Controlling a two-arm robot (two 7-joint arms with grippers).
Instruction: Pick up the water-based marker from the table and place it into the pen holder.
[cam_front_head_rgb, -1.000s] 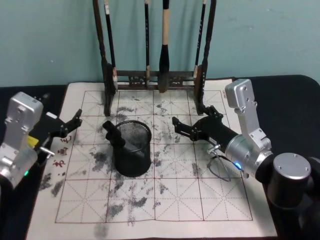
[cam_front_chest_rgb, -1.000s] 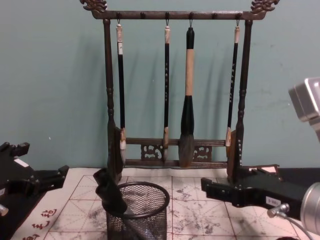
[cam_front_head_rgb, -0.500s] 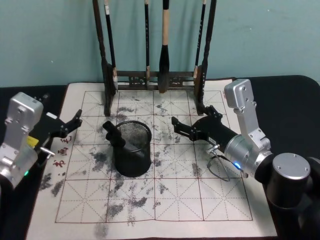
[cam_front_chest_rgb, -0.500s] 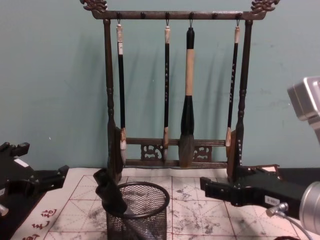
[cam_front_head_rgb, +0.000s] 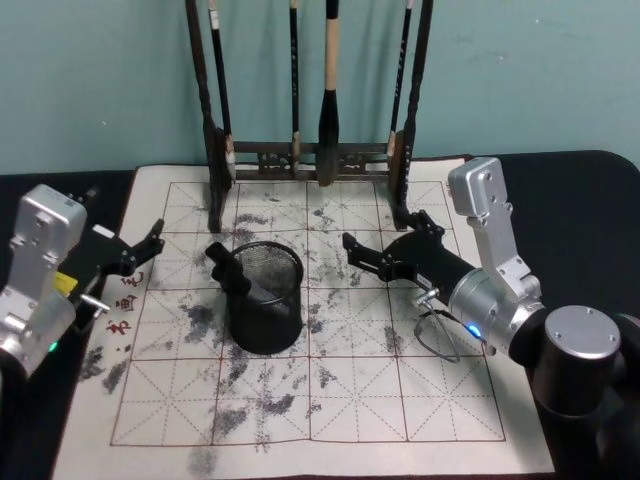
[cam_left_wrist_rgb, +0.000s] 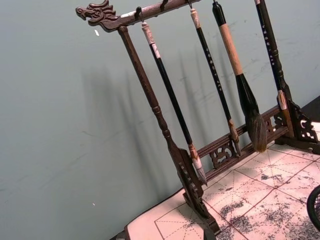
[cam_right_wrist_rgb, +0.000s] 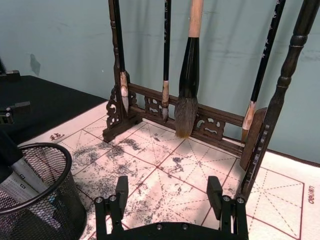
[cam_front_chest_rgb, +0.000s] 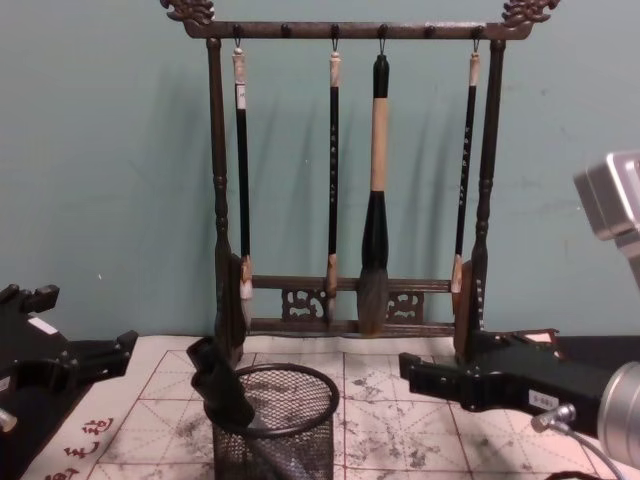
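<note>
- Already the water-based marker stands in the pen holder, left of centre in the head view, leaning against the rim's left side with its black cap poking up and out.
- Seen from the chest view, the marker tilts to the left inside the mesh cup, at the bottom centre of the frame.
- Over on the right of the head view, the right gripper hangs above the table, just beside the holder and apart from it; its fingers are spread with nothing between them.
- At the left edge of the head view, the left gripper sits over the mat's border, also spread and holding nothing.
- Behind the holder, across the top of the frame, a wooden brush rack stands with calligraphy brushes hanging from its bar.
</note>
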